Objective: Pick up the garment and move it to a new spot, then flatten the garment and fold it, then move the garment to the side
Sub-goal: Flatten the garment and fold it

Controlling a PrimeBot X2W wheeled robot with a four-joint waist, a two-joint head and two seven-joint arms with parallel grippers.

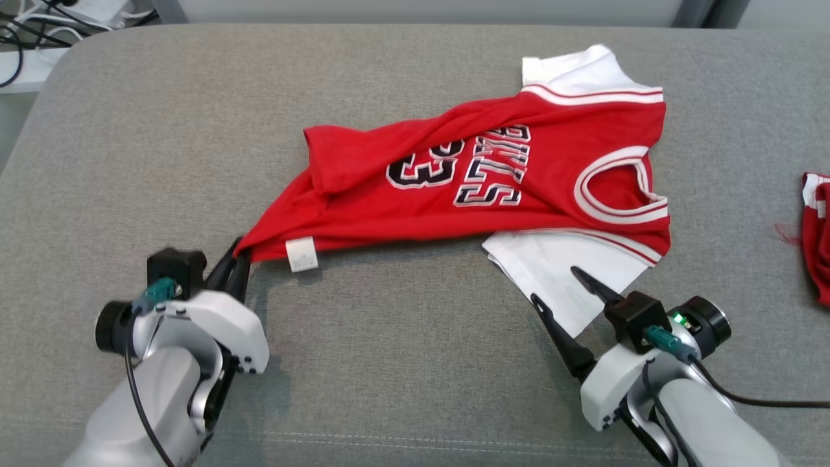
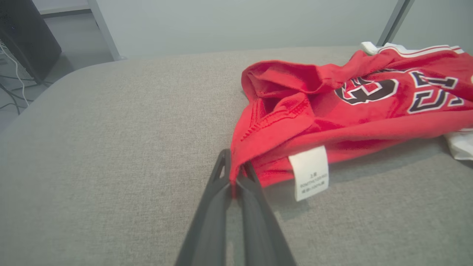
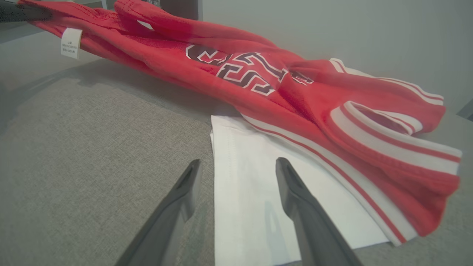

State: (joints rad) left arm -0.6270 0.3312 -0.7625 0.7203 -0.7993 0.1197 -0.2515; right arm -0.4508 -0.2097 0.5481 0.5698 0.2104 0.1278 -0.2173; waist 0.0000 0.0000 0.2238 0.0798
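Judging by how things lie, we are early in the job. The red shirt (image 1: 493, 188) is stretched across the middle of the grey desk (image 1: 130, 162), but it is twisted and bunched along its length, with the lower edge rolled over itself. It is not flat and nothing is folded, so smoothing, folding and moving it aside are all left. Whether this is already its new spot we cannot tell.

Our left hand (image 1: 238, 259) is closed on the shirt's bottom corner, just beside the white label (image 1: 302, 254) — the left wrist view shows red cloth pinched between the two fingers. Our right hand (image 1: 553, 283) is open and holds nothing — its fingers sit either side of the near edge of the white sleeve (image 1: 545, 259), low over it. A second red cloth (image 1: 817, 227) lies well apart at the right edge.
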